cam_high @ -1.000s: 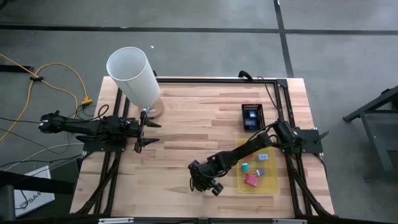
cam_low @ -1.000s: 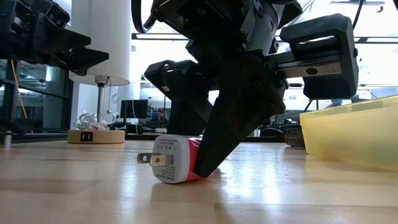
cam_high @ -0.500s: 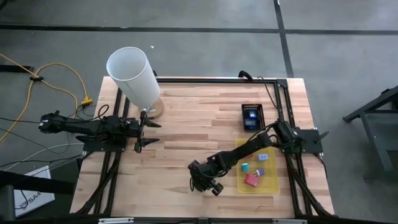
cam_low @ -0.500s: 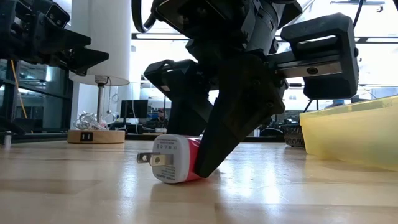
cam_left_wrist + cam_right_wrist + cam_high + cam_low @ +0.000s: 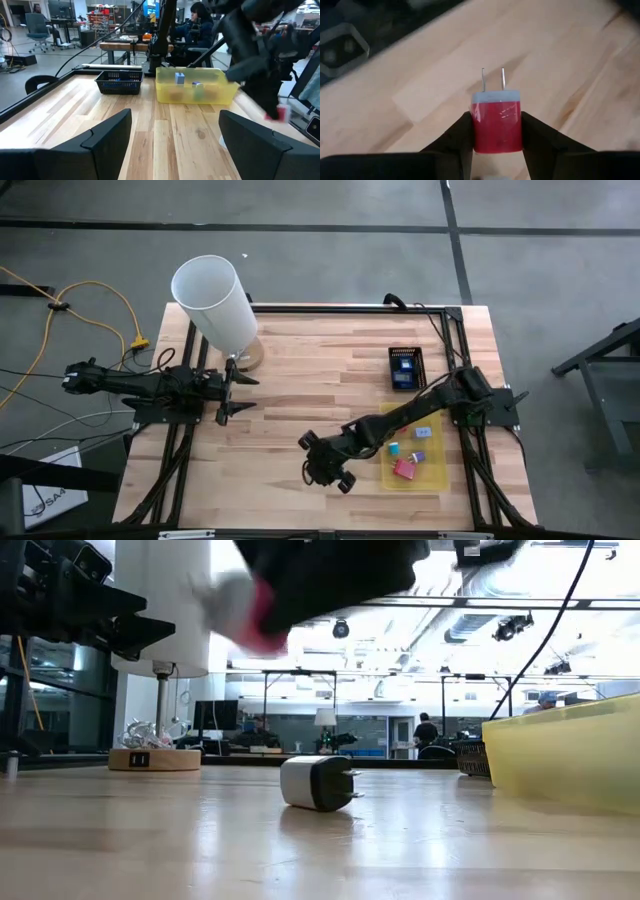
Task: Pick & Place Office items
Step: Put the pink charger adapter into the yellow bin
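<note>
Lifted off the table, my right end effector gripped the red charger, bound for the yellow tray; the left end effector waited open.

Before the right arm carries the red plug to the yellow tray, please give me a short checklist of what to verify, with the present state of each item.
1. Right gripper shut on the red plug: ok, fingers press both sides.
2. Plug lifted off the table: ok, in the low view it hangs above the wood.
3. Prongs free of the fingers: ok.
4. Room in the yellow tray: ok, bare floor shows between the pieces.
5. White plug out of the path: cannot tell.
6. Left gripper away from the tray: ok, open near the white cylinder.
</note>
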